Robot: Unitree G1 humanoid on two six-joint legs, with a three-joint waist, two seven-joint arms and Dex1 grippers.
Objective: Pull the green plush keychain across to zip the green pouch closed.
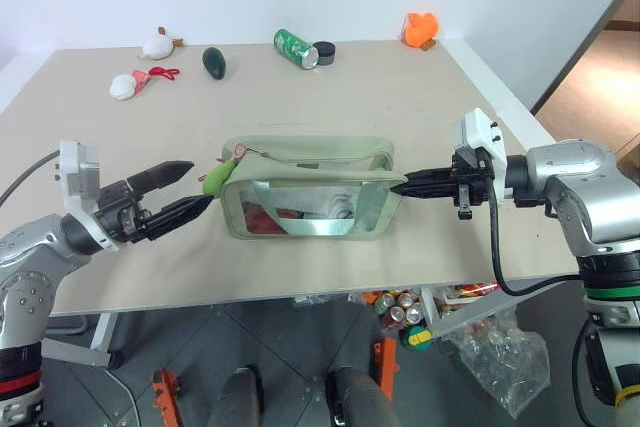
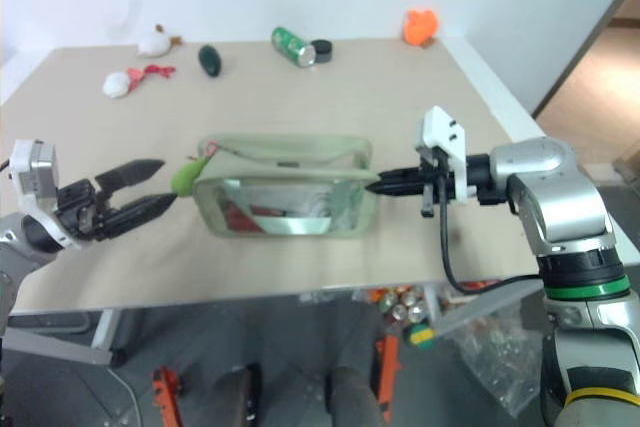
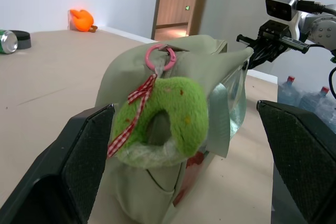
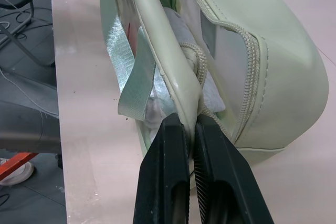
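Right gripper (image 4: 190, 124) is clamped on the end edge of the green pouch (image 1: 310, 187) mid-table. Left gripper (image 1: 192, 185) is spread wide, just short of the green plush keychain (image 3: 168, 119) hanging at the pouch's opposite end, untouched.

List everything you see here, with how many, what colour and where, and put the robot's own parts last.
pouch: one, pale green, middle of table, its end pinched by the right pincer
keychain: one, lime green, hanging at the pouch's left end
can: one, green, lying at the far edge
black lid: one, beside the can
avocado toy: one, dark green, far side, left of the can
white plush toys: two, far left
orange toy: one, far right corner
table: one, beige
cans under table: several, red and silver
left pincer: one, black, open, just short of the keychain
right pincer: one, black, shut on the pouch's right end
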